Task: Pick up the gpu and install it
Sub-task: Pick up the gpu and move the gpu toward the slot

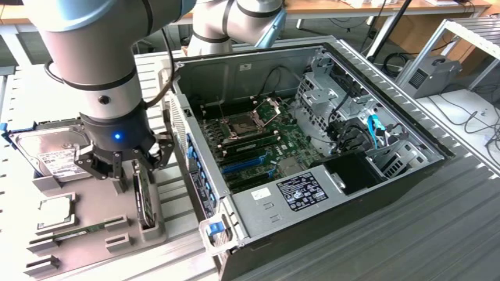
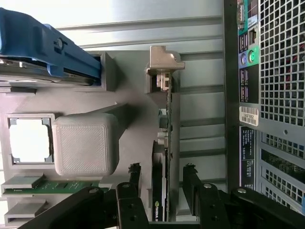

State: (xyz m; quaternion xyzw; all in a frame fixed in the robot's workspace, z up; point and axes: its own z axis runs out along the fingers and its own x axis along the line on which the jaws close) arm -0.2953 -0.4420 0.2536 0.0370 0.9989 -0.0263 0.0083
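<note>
In the exterior view the gripper [image 1: 134, 171] hangs open over the gpu [image 1: 144, 205]. The card stands on edge in a slot of the grey holder [image 1: 98, 205] on the worktop [image 1: 406, 246], left of the open computer case [image 1: 258, 231].

In the wrist view the gpu [image 2: 159, 200] sits between the spread fingers [image 2: 135, 174] and appears to touch neither. A good grasp likely needs the jaws centred, square to the card's flat faces, and lowered straight, clear of the holder's walls.

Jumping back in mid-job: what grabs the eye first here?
The open metal computer case dominates the exterior view's middle and right. On that view's left, the arm's black gripper hangs open astride the thin black gpu card, which stands on edge in a grey fixture tray.
</note>
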